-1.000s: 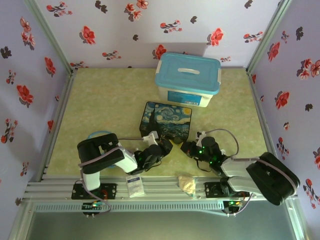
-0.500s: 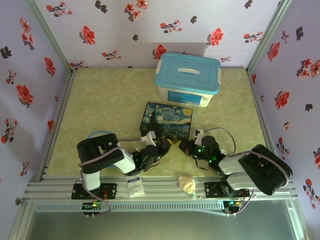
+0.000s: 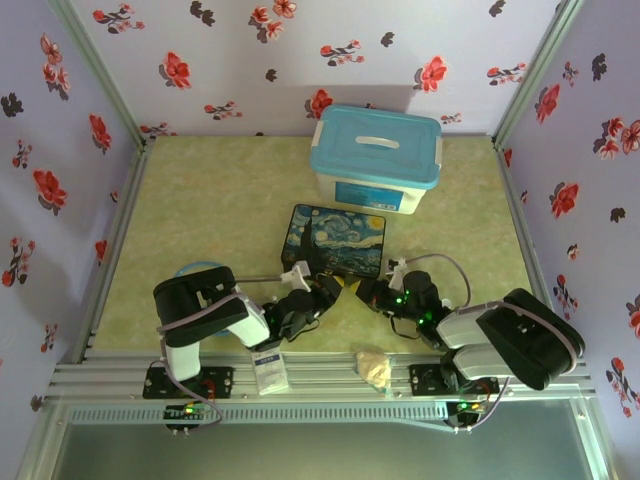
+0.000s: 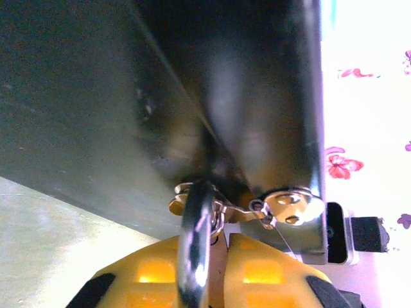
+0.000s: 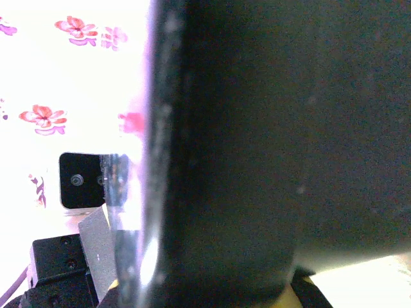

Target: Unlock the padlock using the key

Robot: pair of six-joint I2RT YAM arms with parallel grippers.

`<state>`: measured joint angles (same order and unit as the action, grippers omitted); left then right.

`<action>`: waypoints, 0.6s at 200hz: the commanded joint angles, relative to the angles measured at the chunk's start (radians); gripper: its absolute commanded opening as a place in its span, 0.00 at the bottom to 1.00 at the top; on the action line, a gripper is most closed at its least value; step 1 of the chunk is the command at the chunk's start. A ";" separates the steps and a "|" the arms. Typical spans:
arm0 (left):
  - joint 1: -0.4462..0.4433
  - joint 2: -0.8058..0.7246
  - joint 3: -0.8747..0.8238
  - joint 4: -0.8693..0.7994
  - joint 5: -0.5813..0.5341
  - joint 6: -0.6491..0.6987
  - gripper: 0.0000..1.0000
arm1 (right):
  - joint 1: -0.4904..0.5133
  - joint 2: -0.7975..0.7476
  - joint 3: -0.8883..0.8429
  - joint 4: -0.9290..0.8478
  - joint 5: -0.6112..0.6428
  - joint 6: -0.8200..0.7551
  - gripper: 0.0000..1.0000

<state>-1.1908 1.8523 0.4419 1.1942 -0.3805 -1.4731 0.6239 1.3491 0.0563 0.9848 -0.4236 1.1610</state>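
The lidded box stands at the far side of the table, right of the middle. The tin lies flat on the table just near of it. My left pincer and my right pincer meet at the tin's near edge, close together, the left one on the left. From my left wrist, the padlock sits right under the tin's near wall, with the tin's clasp just above it. On the rail at the near edge lie a packet, to the left, and a crumpled scrap, to the right.
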 commanded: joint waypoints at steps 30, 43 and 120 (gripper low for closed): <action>0.009 -0.027 -0.007 0.097 -0.012 0.001 0.00 | -0.006 0.023 -0.010 0.013 0.002 0.012 0.00; 0.008 -0.021 -0.013 0.102 -0.026 -0.016 0.00 | -0.006 0.022 -0.015 0.014 0.006 0.015 0.00; 0.009 -0.022 -0.009 0.102 -0.026 -0.020 0.00 | -0.006 0.040 -0.027 0.050 0.015 0.016 0.00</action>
<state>-1.1862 1.8523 0.4328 1.2121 -0.3847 -1.4876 0.6235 1.3808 0.0444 1.0008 -0.4194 1.1721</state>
